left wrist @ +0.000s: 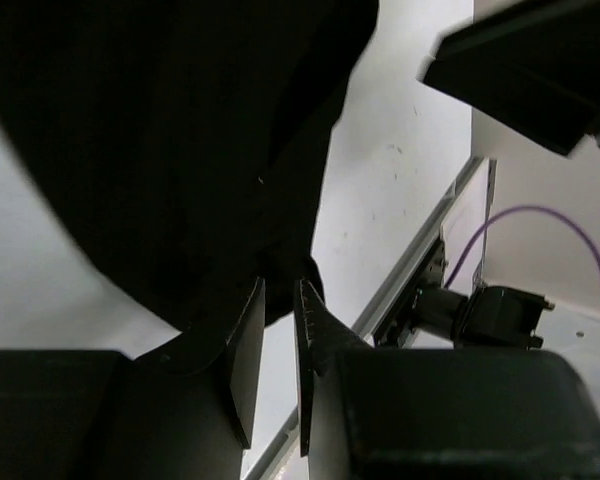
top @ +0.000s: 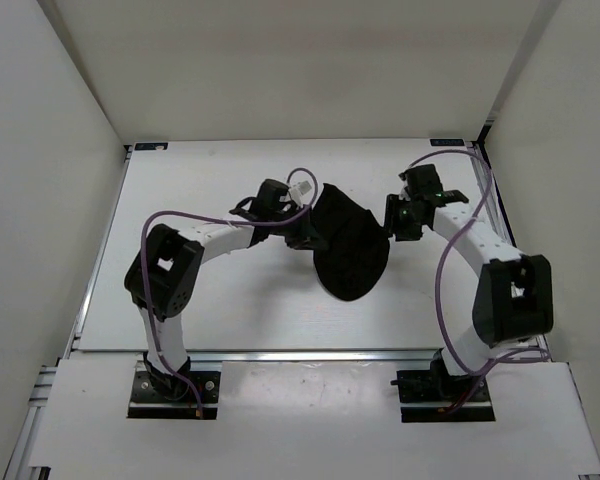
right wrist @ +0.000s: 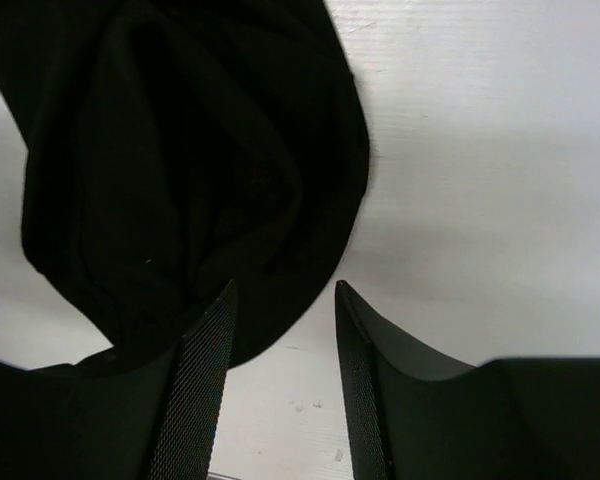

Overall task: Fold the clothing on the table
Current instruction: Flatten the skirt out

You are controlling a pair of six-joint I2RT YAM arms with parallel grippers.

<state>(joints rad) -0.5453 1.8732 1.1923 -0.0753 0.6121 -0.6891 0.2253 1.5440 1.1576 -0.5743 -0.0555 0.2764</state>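
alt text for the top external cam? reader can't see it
A black garment lies in a rounded heap near the middle of the white table. The left gripper is at its left edge and the right gripper close beside its right edge.

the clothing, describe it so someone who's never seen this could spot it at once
Start at the big white table seen from above. Between the left gripper and the right gripper, just right of centre, lies the clothing: a rounded, rumpled patch of plain black fabric. Unlike the hard black grippers flanking it, it is soft and creased.
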